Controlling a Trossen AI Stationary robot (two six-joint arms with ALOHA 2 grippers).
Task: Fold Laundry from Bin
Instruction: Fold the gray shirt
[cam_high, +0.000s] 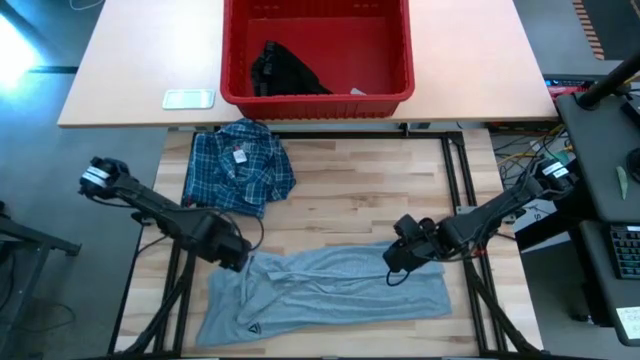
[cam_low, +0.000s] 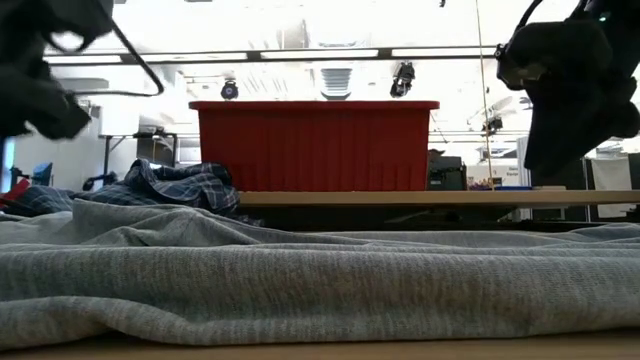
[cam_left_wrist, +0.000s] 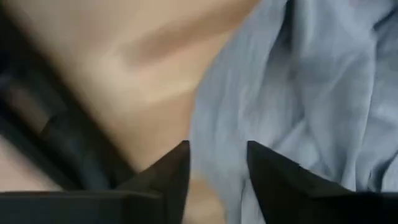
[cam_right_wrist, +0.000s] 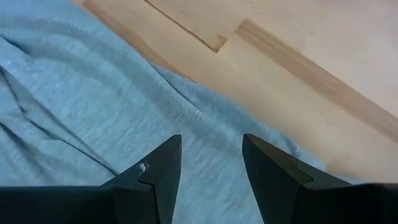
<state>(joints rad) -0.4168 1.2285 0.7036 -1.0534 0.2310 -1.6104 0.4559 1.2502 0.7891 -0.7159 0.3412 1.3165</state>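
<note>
High view: light grey soft cotton T-shirt sprawled well short of red rectangular plastic bin; left gripper and right gripper parted, empty, over its edges; limp, light, best pinched at hem corners

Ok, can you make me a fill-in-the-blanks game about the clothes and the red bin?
1. The black garment lies inside the red ____.
2. The plaid shirt lies on the ____ table.
3. Both hands, left hand and right hand, hover over the grey ____.

Missing words: bin; wooden; T-shirt
</note>
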